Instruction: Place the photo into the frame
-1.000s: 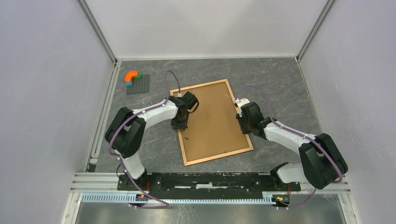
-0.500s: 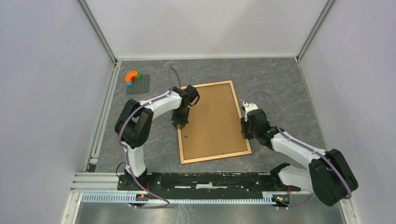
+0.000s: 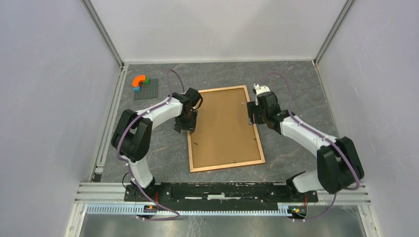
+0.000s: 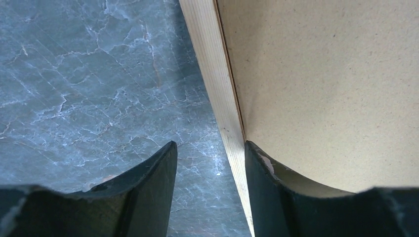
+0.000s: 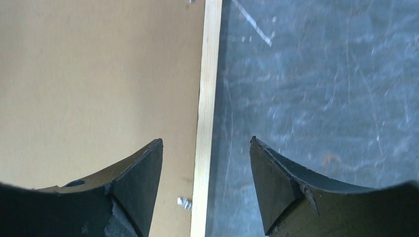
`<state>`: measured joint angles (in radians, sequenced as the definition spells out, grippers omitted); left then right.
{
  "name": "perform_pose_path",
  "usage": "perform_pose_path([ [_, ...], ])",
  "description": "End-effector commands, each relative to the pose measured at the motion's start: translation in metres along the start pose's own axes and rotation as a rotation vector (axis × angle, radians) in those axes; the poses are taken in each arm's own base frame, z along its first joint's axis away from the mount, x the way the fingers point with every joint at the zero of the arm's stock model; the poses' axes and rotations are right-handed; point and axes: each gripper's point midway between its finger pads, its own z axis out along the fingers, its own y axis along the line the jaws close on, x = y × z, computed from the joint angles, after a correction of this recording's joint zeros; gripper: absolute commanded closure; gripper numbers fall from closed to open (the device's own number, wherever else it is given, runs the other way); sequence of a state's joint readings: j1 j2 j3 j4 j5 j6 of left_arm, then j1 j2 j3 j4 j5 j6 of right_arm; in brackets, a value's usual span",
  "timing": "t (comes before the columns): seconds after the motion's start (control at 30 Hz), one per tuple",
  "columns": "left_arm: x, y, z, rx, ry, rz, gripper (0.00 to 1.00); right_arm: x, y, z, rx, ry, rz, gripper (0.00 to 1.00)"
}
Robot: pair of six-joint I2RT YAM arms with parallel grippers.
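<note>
Robot lab test cell, plain white partition walls (image 3: 49, 98), aluminium mounting rail (image 3: 101, 191), grey marbled tabletop (image 3: 296, 79)

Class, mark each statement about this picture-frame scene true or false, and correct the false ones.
1. The frame lies flat, its brown back facing up. True.
2. Both grippers are clamped shut on it. False: the left gripper and the right gripper stand open, each astride a side rail.
3. The orange block rests on the frame. False: the orange block sits on the grey baseplate, apart from it.
4. The grippers are at opposite long edges of the frame. True.
</note>
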<state>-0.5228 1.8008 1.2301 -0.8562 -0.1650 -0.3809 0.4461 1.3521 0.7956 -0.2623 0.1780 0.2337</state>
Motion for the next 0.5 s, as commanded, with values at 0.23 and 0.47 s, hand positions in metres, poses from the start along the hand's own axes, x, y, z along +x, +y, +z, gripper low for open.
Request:
perform_pose_path([
  [0.23,-0.007,0.004,0.013,-0.012,-0.011,0.082,0.52,-0.075,0.006,0.068,-0.031,-0.036,-0.029,0.31],
  [0.47,-0.003,0.002,0.020,-0.006,0.016,0.096,0.62,-0.086,0.003,0.106,0.016,0.006,-0.056,0.32],
])
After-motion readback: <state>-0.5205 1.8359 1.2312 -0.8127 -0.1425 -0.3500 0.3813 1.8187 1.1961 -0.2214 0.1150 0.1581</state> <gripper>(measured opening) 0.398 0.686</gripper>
